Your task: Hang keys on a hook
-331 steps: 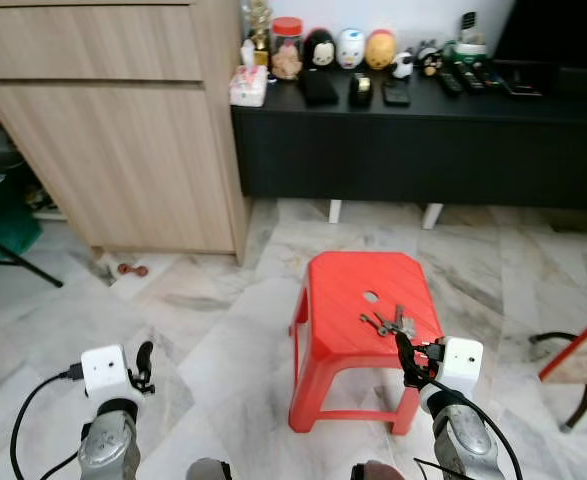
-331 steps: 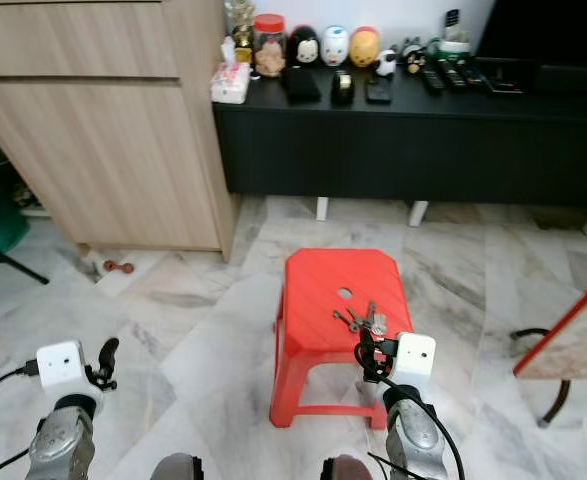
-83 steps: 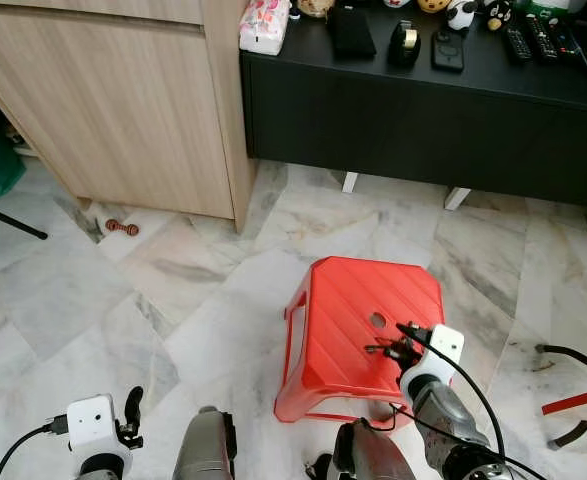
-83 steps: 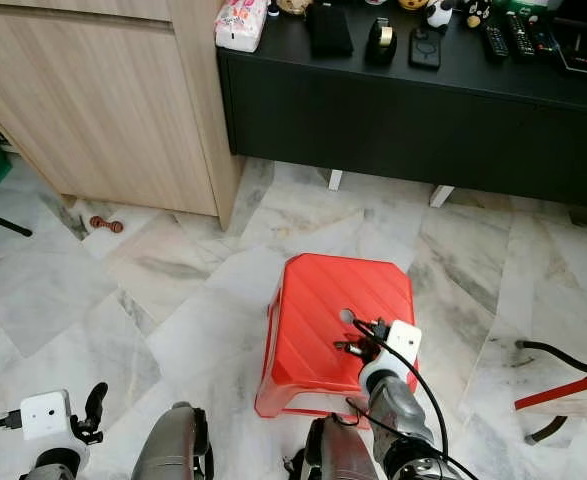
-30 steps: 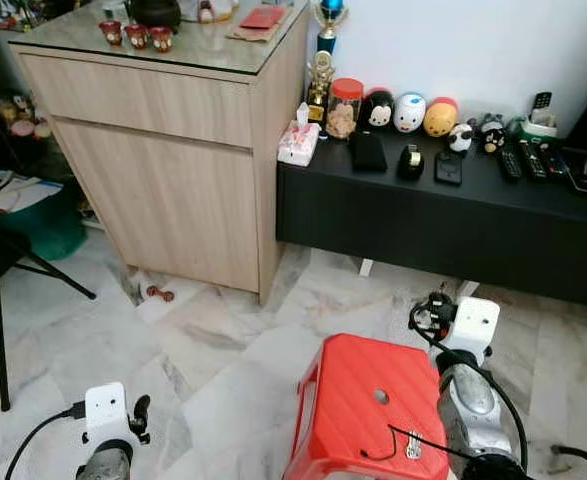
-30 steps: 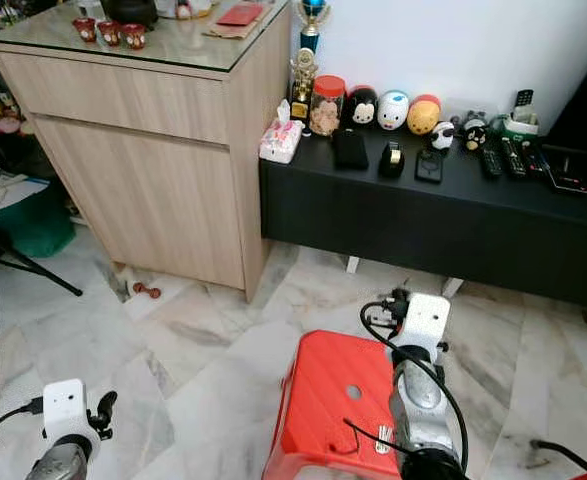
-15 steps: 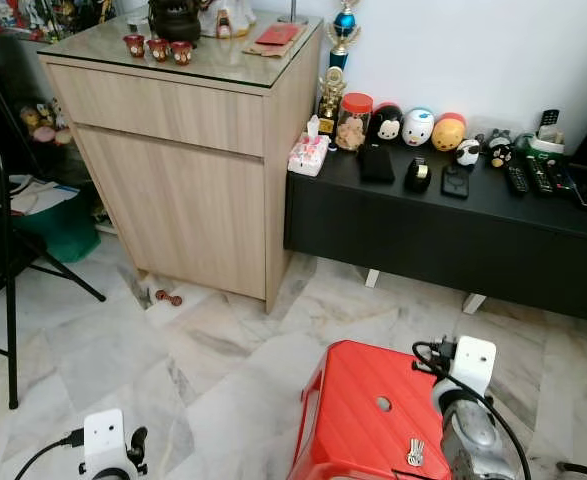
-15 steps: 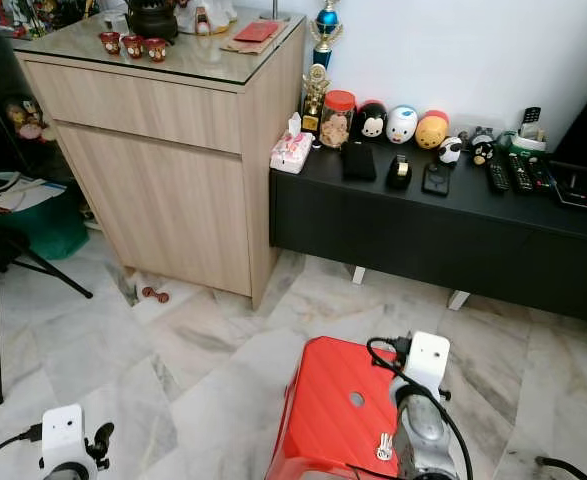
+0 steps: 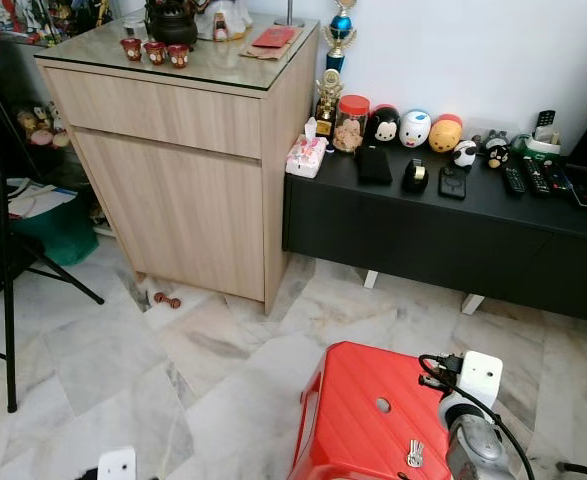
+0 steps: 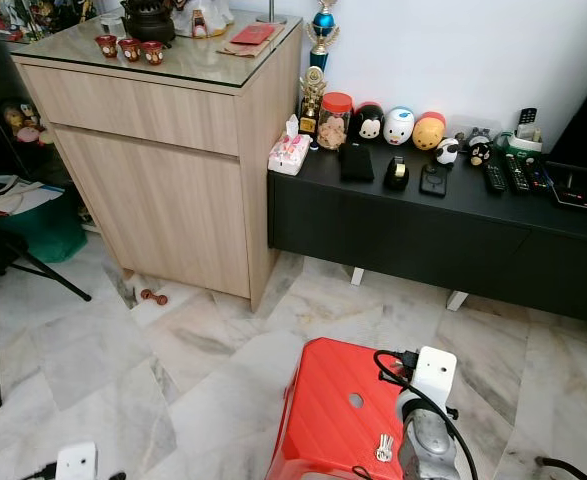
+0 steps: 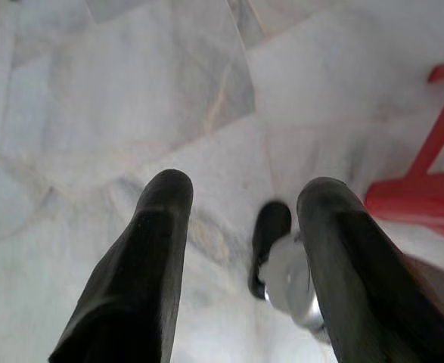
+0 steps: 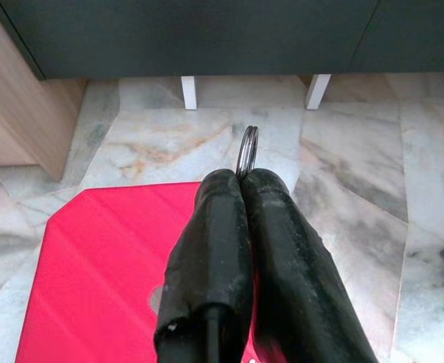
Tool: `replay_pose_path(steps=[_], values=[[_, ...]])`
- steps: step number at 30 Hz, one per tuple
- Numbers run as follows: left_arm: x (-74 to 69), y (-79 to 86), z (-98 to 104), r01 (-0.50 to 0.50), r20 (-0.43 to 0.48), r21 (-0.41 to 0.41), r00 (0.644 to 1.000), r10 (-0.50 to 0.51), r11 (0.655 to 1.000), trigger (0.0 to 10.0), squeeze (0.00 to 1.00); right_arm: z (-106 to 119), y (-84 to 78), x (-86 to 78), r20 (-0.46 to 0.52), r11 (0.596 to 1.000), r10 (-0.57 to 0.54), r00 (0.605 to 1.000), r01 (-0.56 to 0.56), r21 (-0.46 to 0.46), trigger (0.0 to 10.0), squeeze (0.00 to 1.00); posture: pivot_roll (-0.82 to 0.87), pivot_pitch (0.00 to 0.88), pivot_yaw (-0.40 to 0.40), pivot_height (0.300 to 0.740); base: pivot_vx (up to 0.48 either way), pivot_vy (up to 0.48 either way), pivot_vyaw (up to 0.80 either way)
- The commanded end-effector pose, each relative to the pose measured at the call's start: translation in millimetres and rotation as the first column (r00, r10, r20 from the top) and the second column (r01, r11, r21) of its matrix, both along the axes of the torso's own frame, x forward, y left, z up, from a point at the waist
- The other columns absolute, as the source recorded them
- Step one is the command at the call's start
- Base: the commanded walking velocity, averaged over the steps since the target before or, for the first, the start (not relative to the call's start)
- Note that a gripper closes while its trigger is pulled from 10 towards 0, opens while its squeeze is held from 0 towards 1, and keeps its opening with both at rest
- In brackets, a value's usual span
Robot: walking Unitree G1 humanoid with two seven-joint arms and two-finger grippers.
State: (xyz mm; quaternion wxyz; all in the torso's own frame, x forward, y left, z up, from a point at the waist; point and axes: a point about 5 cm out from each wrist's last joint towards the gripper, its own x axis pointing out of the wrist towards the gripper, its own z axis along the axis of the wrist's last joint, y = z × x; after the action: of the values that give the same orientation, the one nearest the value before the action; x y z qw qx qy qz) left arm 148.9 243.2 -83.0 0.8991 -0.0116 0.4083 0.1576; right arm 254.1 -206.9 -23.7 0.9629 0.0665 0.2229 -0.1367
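Keys (image 9: pixel 411 455) lie on the red stool (image 9: pixel 358 420) in the left eye view, and the right claw (image 9: pixel 431 368) rides just above the stool's far edge. No hook can be made out among the cabinet (image 9: pixel 178 150) and the black counter (image 9: pixel 453 215), so the head should search for one before the arm commits.

The right eye view shows the same layout, the keys (image 10: pixel 383 446) lying on the stool's near part.

Left wrist view: the left claw (image 11: pixel 244 249) hangs spread and idle over marble floor (image 11: pixel 131 98).

Right wrist view: the right claw (image 12: pixel 243 181) is pressed together on the ring (image 12: pixel 247 150), which stands proud of the tips (a thin hold, so carry it smoothly).

Against half a second ago, the right wrist sits lower and the keys look unmoved.
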Motion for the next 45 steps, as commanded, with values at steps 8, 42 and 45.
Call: replay_pose_path(steps=[8,42,45], values=[[-15.1,-4.1,-7.5,0.031,-0.067,-0.009,0.997,-0.031,0.999,10.0,0.0,-1.7,-9.8,-3.8,-0.009,1.0,-0.028,1.0,0.028,-0.001,10.0,0.0,0.12,0.0,-0.074,0.74,-0.144,0.0,0.0],[-4.1,-5.8,-4.3,0.074,-0.055,-0.016,0.996,-0.075,0.997,10.0,0.0,16.6,-15.8,15.7,0.06,0.998,-0.055,0.997,0.056,-0.017,10.0,0.0,0.11,0.0,-0.103,0.74,-0.239,0.0,0.0],[-4.4,-5.2,-4.4,0.084,-0.063,-0.007,0.994,-0.084,0.996,10.0,0.0,18.2,-14.6,17.6,0.066,0.998,-0.058,0.996,0.059,-0.015,10.0,0.0,0.11,0.006,-0.1,0.74,0.0,-0.36,0.0]])
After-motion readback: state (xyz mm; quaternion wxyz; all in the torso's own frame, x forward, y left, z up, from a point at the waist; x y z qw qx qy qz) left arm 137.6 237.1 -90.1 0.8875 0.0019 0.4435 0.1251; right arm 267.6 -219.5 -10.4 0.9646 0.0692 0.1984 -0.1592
